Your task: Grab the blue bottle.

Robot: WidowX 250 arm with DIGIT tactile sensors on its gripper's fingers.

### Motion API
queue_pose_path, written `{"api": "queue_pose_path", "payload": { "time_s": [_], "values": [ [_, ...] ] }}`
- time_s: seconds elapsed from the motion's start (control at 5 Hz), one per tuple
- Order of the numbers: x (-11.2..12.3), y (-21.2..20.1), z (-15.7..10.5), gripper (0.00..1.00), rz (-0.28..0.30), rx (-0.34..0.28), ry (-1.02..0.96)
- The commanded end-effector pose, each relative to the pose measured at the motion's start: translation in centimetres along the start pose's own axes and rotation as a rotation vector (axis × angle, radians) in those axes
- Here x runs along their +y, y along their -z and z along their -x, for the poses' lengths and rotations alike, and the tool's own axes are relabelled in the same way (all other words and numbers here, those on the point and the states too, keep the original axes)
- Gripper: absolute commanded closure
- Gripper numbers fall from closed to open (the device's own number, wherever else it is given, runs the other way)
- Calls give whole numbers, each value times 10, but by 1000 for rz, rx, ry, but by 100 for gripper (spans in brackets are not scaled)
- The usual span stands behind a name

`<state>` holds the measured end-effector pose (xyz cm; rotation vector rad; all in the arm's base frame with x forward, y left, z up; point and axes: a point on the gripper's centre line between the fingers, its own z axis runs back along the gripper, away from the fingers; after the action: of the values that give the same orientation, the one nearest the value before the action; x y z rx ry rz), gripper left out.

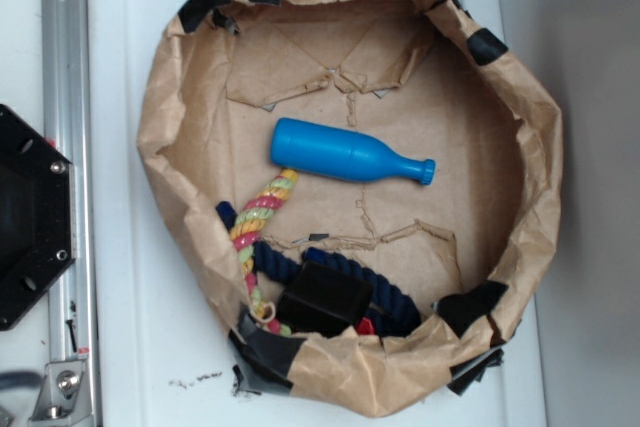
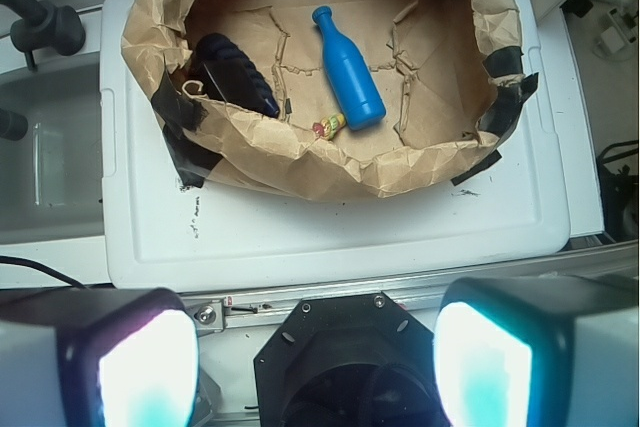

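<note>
The blue bottle (image 1: 345, 154) lies on its side in the middle of a round brown-paper bowl (image 1: 540, 127), its cap pointing right. In the wrist view the bottle (image 2: 347, 72) lies with its cap toward the far side. My gripper (image 2: 315, 367) is high above the robot base, well short of the bowl. Its two fingers (image 2: 145, 372) stand wide apart with nothing between them. The gripper is out of the exterior view.
A dark navy braided rope (image 1: 340, 272), a multicoloured rope (image 1: 258, 222) and a black block (image 1: 322, 299) lie at the bowl's near side. The bowl sits on a white lid (image 2: 330, 237). The black robot base (image 1: 30, 217) stands to the left by a metal rail (image 1: 65, 97).
</note>
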<state>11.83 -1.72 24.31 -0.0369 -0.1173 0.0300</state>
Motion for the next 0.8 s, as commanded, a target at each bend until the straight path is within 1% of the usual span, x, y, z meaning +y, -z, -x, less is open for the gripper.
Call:
{"api": "queue_pose_path", "payload": {
  "time_s": [0.0, 0.2, 0.4, 0.6],
  "values": [
    [0, 0, 0, 0, 0, 0, 0],
    [27, 47, -46, 0, 48, -244, 96],
    [28, 74, -99, 0, 141, -412, 97],
    [28, 117, -141, 0, 156, -391, 108]
  ]
}}
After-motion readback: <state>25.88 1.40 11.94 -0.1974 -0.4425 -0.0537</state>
